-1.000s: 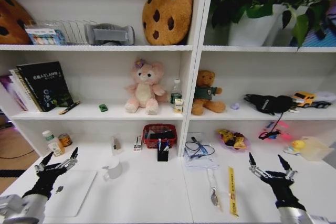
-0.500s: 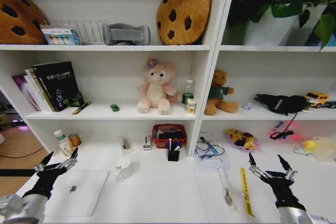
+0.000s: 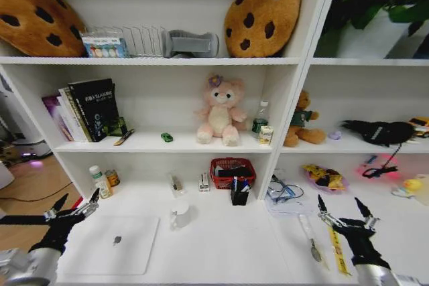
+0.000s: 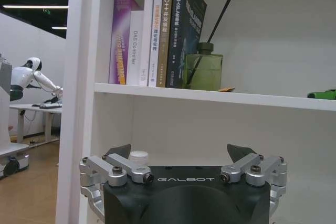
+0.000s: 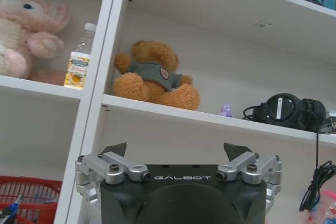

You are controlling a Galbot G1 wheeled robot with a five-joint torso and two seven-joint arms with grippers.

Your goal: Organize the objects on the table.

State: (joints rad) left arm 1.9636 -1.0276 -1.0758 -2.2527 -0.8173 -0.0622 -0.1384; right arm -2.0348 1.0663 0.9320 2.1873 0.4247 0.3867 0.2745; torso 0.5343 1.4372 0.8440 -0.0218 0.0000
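Silver closed laptop [image 3: 110, 244] flat on long white table [image 3: 221, 246], now nearer view centre: camera swung left, things unmoved. Tiny green toy car [image 3: 167, 137] on shelf above. Left gripper [image 3: 75, 206] and right gripper [image 3: 346, 213] still hover low, jaws spread wide, empty.

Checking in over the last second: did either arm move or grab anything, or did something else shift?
The camera turned left: the shelves and table slid right in the head view, bringing more of the laptop into view. Nothing was taken hold of or let go. The left tool by the laptop and the right tool near the yellow ruler stayed open, empty and in the same raised pose. The objects themselves look unmoved.
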